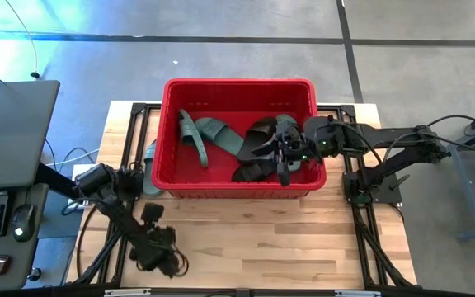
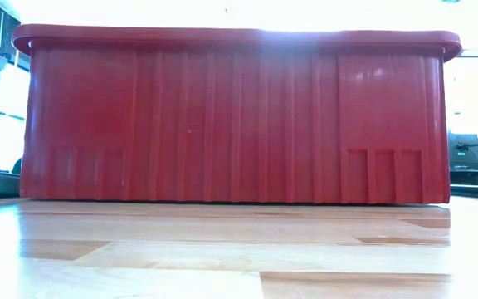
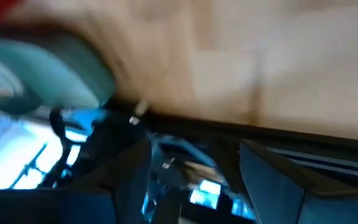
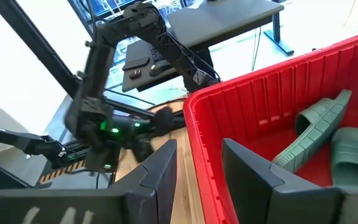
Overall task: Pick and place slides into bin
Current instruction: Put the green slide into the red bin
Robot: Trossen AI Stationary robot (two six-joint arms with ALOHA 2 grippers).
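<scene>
The red bin (image 1: 237,87) stands on the wooden table, and its near wall (image 2: 239,124) fills the low view. Inside it lie dull green slides (image 1: 213,136) and two black slides (image 1: 258,153). One more green slide (image 1: 150,165) lies on the table against the bin's left wall; it also shows in the left wrist view (image 3: 48,74). My right gripper (image 1: 287,157) is over the bin's right part, above the black slides; it is open and empty in its wrist view (image 4: 204,171). My left gripper (image 1: 162,252) is open and empty, low near the table's near left.
A desk with a keyboard and mouse (image 1: 7,206) stands left of the table. The black frame rails (image 1: 361,198) run along the table's sides. Bare wood (image 1: 254,235) lies between the bin and the near edge.
</scene>
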